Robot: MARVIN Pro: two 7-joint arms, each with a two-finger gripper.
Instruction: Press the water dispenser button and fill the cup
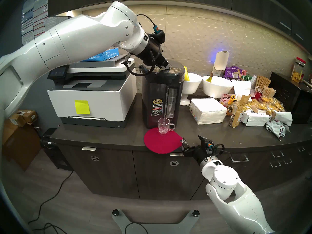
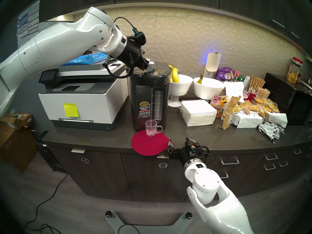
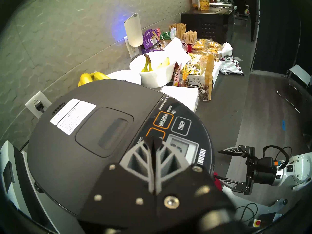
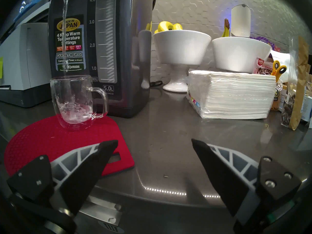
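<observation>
My left gripper (image 3: pixel 154 140) has its two fingers pressed together, holding nothing, and its tips bear down on the button (image 3: pixel 154 132), an orange-outlined key at the middle of the control panel that my fingers mostly hide. Just beyond the tips sit the smaller keys marked UNLOCK and TIMER, with a little grey display beside them. Under this gripper stands the water dispenser (image 1: pixel 162 95), a tall dark grey-black pot with a rounded lid, a striped level gauge down its front and a sticker reading "Made in Japan". A thin stream of water (image 4: pixel 65 26) falls down its front into the cup (image 4: pixel 74 100), a small clear glass mug with double walls and a side handle turned toward my right gripper. Only a shallow, splashing layer of water lies in its bottom. The cup stands upright at the far edge of a red mat (image 4: pixel 50 140), close against the foot of the dispenser. My right gripper (image 4: pixel 154 142) hangs low at the front edge of the bench (image 4: pixel 168 127), fingers wide apart and holding nothing; the cup is ahead of it and to its left, and its left finger overlaps the near corner of the mat.
</observation>
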